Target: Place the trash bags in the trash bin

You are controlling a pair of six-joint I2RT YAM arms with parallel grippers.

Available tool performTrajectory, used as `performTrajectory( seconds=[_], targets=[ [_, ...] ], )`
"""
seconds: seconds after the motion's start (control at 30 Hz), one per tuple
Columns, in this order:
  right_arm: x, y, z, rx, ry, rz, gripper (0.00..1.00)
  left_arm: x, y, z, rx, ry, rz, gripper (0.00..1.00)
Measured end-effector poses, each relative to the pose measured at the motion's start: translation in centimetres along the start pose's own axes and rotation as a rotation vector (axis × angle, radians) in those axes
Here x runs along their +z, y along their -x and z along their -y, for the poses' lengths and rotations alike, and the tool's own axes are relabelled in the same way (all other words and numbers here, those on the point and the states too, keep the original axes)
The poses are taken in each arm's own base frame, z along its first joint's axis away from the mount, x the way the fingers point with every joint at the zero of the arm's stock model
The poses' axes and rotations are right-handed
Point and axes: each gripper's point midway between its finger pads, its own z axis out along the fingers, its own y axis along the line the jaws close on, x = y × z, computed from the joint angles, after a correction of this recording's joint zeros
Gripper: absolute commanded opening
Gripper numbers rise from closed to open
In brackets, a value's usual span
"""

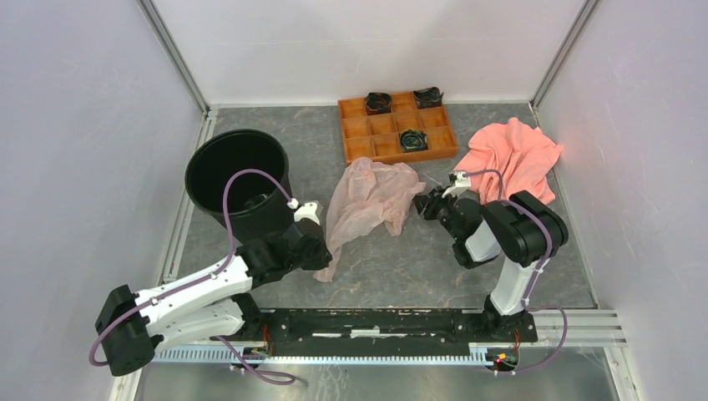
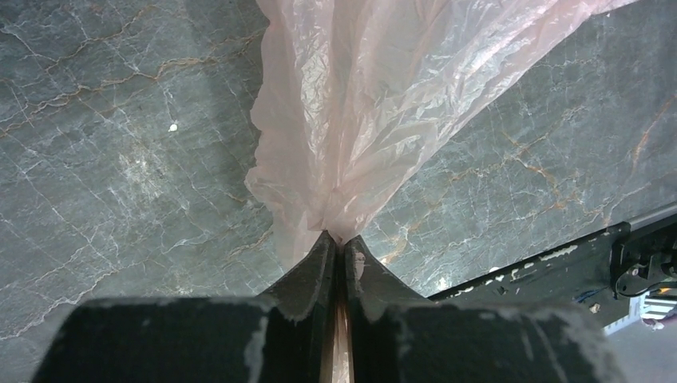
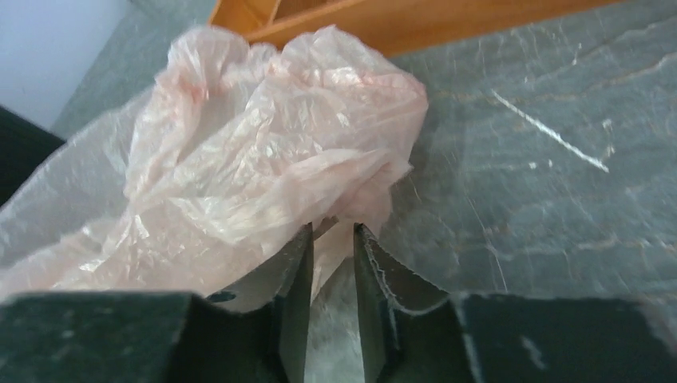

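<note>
Top external showed the thin pale pink plastic bag (image 1: 371,196) on the table (image 1: 401,259), stretched near-left to far-right beside the round black bin (image 1: 238,132). The left end effector (image 2: 343,239) pinched its near end; the right end effector (image 3: 333,231) touched its far edge, grip unclear.

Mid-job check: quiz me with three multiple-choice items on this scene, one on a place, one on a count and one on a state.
1. Where does the bin stand relative to the bag?
A) to its left
B) to its right
C) on top of it

2. How many compartments of the tray hold a dark thing?
A) one
B) three
C) five

3. What is the left gripper doing?
A) open over the bin
B) shut, holding nothing
C) shut on the bag

Answers:
1. A: the top view shows the bin at the table's left and the bag in the middle.
2. B: three compartments are filled and the rest look empty.
3. C: the left wrist view shows the fingers closed with the bag pinched between them.
</note>
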Motion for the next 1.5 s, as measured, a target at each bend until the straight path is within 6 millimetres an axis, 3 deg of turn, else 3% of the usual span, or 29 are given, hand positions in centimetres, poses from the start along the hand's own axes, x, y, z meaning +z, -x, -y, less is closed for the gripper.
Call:
performTrajectory(
  seconds=[0.07,0.23,0.4,0.43,0.5,0.6,0.63,0.77,0.83,0.93,1.03,1.2,1.3,1.4,1.5],
  targets=[
    [0.8,0.5,-0.3,-0.005,-0.002,0.030,0.01,-0.1,0.0,0.0,-0.002,-0.005,0.005,0.12],
    [1.5,1.8,0.1,-0.001,-0.038,0.083,0.00,-0.7,0.4,0.1,-0.008,-0.024,0.023,0.11],
    [-0.4,4.8,-0.9,-0.042,-0.065,0.119,0.04,-1.8,0.8,0.1,-0.016,-0.043,0.050,0.11],
    [-0.9,5.6,-1.3,-0.050,-0.062,0.131,0.09,-2.0,0.9,0.1,-0.018,-0.048,0.056,0.11],
    [-1.7,6.7,-2.0,-0.064,-0.059,0.137,0.42,-2.5,1.2,0.1,-0.022,-0.060,0.070,0.10],
    [-2.3,5.9,-1.9,-0.089,-0.054,0.063,0.87,-2.9,1.4,0.2,-0.026,-0.070,0.082,0.10],
    [-2.3,5.0,-1.8,-0.098,-0.045,0.013,0.93,-2.9,1.4,0.2,-0.026,-0.072,0.083,0.10],
    [-1.3,2.6,-2.3,-0.149,0.064,-0.162,0.94,-3.2,1.5,0.2,-0.029,-0.080,0.090,0.09],
    [-0.5,2.5,-3.1,-0.208,0.144,-0.198,0.98,-3.3,1.6,0.3,-0.030,-0.084,0.093,0.09],
    [-1.0,2.7,-4.0,-0.279,0.227,-0.178,0.98,-3.3,1.5,0.3,-0.030,-0.085,0.093,0.09],
    [-1.0,2.8,-3.6,-0.295,0.237,-0.174,0.98,-3.3,1.6,0.3,-0.030,-0.086,0.095,0.09],
    [1.8,3.1,-2.2,-0.213,0.221,-0.202,0.96,-3.4,1.6,0.3,-0.031,-0.090,0.097,0.09],
    [2.9,2.6,-2.9,-0.133,0.285,-0.223,0.90,-3.4,1.6,0.4,-0.031,-0.093,0.096,0.08],
    [2.8,2.2,-4.5,-0.061,0.381,-0.228,0.88,-3.2,1.6,0.4,-0.031,-0.095,0.098,0.08],
    [0.7,1.8,-6.4,0.015,0.480,-0.213,0.83,-3.1,1.5,0.3,-0.030,-0.091,0.095,0.08]
  ],
)
